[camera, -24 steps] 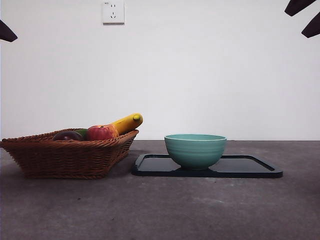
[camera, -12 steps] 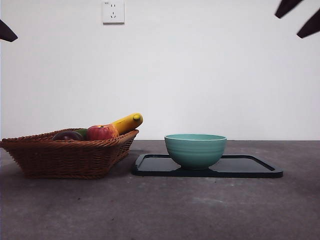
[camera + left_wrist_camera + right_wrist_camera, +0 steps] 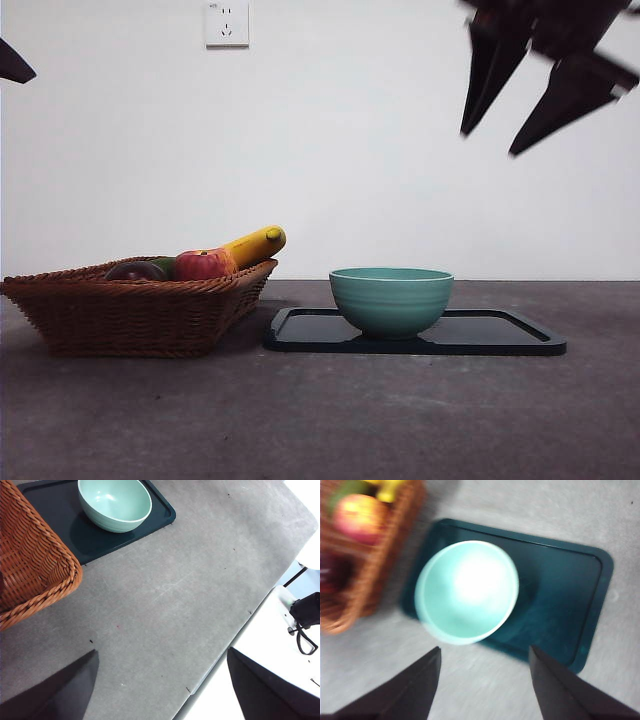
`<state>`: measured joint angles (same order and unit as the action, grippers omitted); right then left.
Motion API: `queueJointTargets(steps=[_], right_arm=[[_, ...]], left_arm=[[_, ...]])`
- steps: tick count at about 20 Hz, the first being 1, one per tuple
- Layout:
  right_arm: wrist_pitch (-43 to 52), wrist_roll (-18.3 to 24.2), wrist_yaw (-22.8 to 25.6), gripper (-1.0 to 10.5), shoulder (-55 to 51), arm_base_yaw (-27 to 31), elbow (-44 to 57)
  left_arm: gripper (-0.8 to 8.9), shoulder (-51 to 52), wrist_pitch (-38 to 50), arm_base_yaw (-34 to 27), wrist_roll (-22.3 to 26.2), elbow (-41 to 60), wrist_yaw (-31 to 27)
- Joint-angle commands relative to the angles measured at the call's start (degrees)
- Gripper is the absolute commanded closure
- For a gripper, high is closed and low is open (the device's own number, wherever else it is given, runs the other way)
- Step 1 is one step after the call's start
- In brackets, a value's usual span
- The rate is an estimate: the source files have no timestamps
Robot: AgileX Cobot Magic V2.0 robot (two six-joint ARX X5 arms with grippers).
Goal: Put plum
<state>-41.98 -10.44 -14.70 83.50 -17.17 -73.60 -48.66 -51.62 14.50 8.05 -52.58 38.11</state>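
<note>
1. The plum (image 3: 134, 271) is round, so it has no long axis or pointing direction; only its dark maroon top shows above the rim of the wicker basket (image 3: 130, 318), at the left of the table (image 3: 320, 420).
2. It sits just left of the red apple (image 3: 203, 265), with the banana (image 3: 255, 245) behind.
3. The right gripper (image 3: 490, 140) hangs high on the right, above the teal bowl (image 3: 391, 298) and the dark tray (image 3: 500, 335), well apart from the plum.
4. Its jaws are about half open and hold nothing.
5. The left gripper (image 3: 160, 690) waits off to the left, jaws spread and also empty.
</note>
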Motion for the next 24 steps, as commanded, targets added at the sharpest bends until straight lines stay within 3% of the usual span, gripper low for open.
queueJointTargets(steps=[1,13,15,20,24], right_arm=[[1.14,1.9,0.2,6.7,6.34,0.13,-3.26],[12.04,1.75,0.17,6.8,23.63,-0.85,-4.52],[12.61,1.66,0.61,7.2,24.79,-1.14,-4.52],[14.67,1.88,1.64,9.4,25.49,-1.14,-4.52],[15.39,1.64,1.68,9.4,25.07,-1.14,-4.57]], left_arm=[[4.09,-0.26,0.26,0.15,0.5,-1.2,0.5],[4.09,-0.26,0.31,0.15,0.52,-1.2,0.5],[4.09,-0.26,0.28,0.15,0.5,-1.2,0.5],[4.1,-0.26,0.24,0.15,0.52,-1.2,0.5],[4.09,-0.26,0.24,0.15,0.5,-1.2,0.5]])
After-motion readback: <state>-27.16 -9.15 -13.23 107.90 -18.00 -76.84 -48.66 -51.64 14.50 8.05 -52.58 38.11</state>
